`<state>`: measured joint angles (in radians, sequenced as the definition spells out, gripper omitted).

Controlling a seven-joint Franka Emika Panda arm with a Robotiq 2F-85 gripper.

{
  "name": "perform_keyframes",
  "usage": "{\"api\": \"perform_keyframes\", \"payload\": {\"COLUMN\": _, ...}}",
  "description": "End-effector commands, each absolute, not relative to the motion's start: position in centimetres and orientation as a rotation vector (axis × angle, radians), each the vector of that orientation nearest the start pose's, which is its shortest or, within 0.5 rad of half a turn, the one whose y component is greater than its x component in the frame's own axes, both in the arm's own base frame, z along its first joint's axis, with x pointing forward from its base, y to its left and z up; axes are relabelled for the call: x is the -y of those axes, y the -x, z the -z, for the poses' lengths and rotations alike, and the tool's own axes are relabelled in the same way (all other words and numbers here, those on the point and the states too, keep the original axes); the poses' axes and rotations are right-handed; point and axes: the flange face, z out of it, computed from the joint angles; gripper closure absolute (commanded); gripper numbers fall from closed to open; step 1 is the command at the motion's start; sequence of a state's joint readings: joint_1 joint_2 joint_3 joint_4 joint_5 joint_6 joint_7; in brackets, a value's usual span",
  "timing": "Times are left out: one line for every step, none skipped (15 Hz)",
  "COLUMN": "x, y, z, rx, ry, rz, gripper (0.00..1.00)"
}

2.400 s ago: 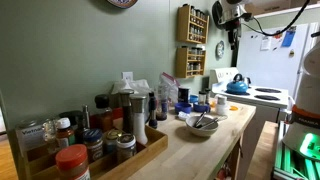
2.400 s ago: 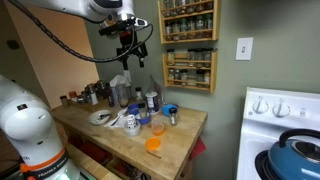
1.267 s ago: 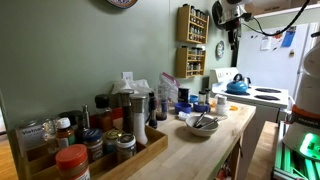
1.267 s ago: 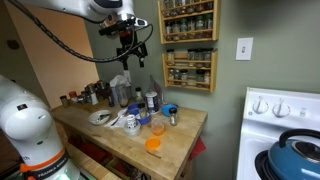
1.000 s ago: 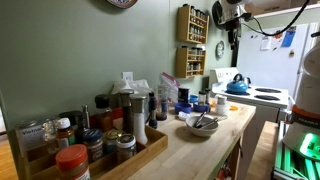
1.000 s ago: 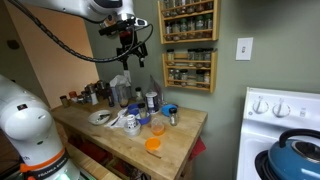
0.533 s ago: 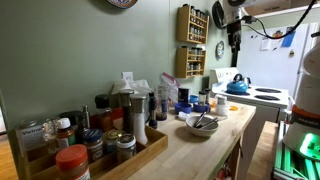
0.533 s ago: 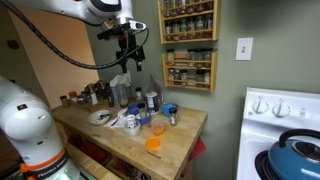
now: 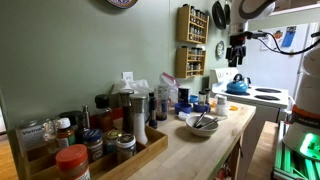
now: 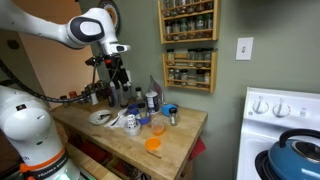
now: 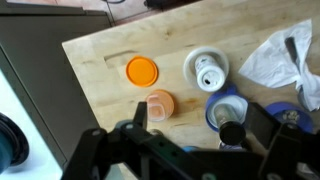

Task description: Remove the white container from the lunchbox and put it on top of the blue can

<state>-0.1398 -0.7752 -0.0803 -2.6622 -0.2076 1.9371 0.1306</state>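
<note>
My gripper (image 11: 200, 115) is open and empty, well above the wooden counter (image 11: 110, 110). It also shows in both exterior views (image 9: 237, 52) (image 10: 118, 78). In the wrist view a round white container (image 11: 207, 68) stands on the wood, beyond my fingertips. A blue round thing (image 11: 222, 104) lies below the gap between my fingers, with a dark-capped shaker (image 11: 232, 130) against it. In an exterior view the white container (image 10: 131, 122) and the blue thing (image 10: 170, 109) stand mid-counter. I cannot pick out a lunchbox.
An orange lid (image 11: 142, 70) and a peach cup (image 11: 160, 103) sit near the counter edge. A crumpled plastic bag (image 11: 285, 55) lies further in. A bowl (image 9: 200, 123), bottles and jars (image 9: 120, 125) crowd the counter. Spice racks (image 10: 190, 45) hang on the wall.
The arm has swung away from the spice rack and come down towards the counter items. The things on the counter have not moved.
</note>
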Motion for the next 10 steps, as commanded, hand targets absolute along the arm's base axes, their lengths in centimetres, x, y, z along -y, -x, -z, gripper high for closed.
{"api": "perform_keyframes", "payload": {"x": 5.7, "y": -29.4, "z": -40.3, "rx": -0.391, "ry": 3.389, "rz": 0.231, "gripper": 0.00}}
{"api": "perform_keyframes", "payload": {"x": 5.3, "y": -33.0, "z": -41.7, "rx": -0.366, "ry": 3.421, "rz": 0.234, "gripper": 0.00}}
{"api": "perform_keyframes", "payload": {"x": 4.7, "y": -32.9, "z": -40.0, "rx": -0.334, "ry": 3.450, "rz": 0.233, "gripper": 0.00}}
{"api": "perform_keyframes", "payload": {"x": 4.1, "y": -33.1, "z": -39.6, "rx": -0.316, "ry": 3.464, "rz": 0.222, "gripper": 0.00}}
{"api": "perform_keyframes", "payload": {"x": 3.6, "y": -33.2, "z": -38.6, "rx": -0.311, "ry": 3.430, "rz": 0.129, "gripper": 0.00}}
{"api": "perform_keyframes", "payload": {"x": 3.2, "y": -33.2, "z": -38.0, "rx": -0.319, "ry": 3.373, "rz": 0.045, "gripper": 0.00}}
{"api": "perform_keyframes", "payload": {"x": 3.7, "y": -33.1, "z": -37.5, "rx": -0.353, "ry": 3.321, "rz": -0.021, "gripper": 0.00}}
{"api": "perform_keyframes", "payload": {"x": 3.5, "y": -33.3, "z": -39.2, "rx": -0.331, "ry": 3.390, "rz": 0.098, "gripper": 0.00}}
{"api": "perform_keyframes", "payload": {"x": 3.5, "y": -33.4, "z": -38.8, "rx": -0.331, "ry": 3.382, "rz": 0.074, "gripper": 0.00}}
{"api": "perform_keyframes", "payload": {"x": 3.5, "y": -33.7, "z": -38.9, "rx": -0.330, "ry": 3.382, "rz": 0.075, "gripper": 0.00}}
